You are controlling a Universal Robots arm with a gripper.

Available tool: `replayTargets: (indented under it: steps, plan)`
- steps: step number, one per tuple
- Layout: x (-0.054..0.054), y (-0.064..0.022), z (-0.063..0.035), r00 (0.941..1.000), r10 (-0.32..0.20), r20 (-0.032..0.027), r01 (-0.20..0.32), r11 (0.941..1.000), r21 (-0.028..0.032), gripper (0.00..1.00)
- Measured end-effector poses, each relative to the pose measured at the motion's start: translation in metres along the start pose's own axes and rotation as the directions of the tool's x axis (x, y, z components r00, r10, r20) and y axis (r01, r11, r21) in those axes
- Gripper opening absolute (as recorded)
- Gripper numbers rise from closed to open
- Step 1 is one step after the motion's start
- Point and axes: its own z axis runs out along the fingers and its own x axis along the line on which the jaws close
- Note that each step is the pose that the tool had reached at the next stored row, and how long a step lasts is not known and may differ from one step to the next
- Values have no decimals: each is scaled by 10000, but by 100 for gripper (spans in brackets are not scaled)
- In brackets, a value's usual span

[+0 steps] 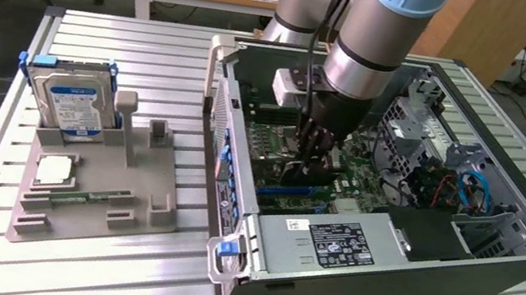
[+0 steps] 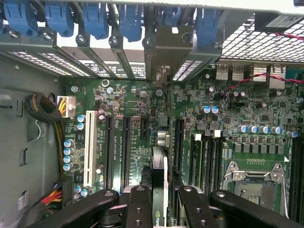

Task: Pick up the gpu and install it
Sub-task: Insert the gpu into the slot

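Note:
My gripper point(image 1: 313, 150) reaches down inside the open computer case point(image 1: 502, 267), over the green motherboard point(image 1: 355, 176). It is shut on the gpu point(image 1: 299, 177), a thin dark card held on edge just above the board. In the wrist view the gpu point(image 2: 160, 171) runs edge-on between my black fingers point(image 2: 137, 209). Its silver bracket point(image 2: 160, 52) stands at the case's rear slot openings, in line with a long expansion slot point(image 2: 178, 142). I cannot tell whether the card's lower edge touches the slot.
On the exterior view's left, a grey fixture point(image 1: 140, 199) holds a blue-labelled hard drive point(image 1: 76, 105), a processor chip point(image 1: 54, 171) and a green memory stick point(image 1: 86, 197). The power supply point(image 1: 327, 244) fills the case's near corner. Blue slot latches point(image 2: 95, 19) line the rear wall.

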Motion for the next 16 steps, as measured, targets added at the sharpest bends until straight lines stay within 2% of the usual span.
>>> replayTargets:
  steps: [16]
  plan:
    - [0, 26, 24, 10000, 1, -2, -1, 10000, -1, 26]
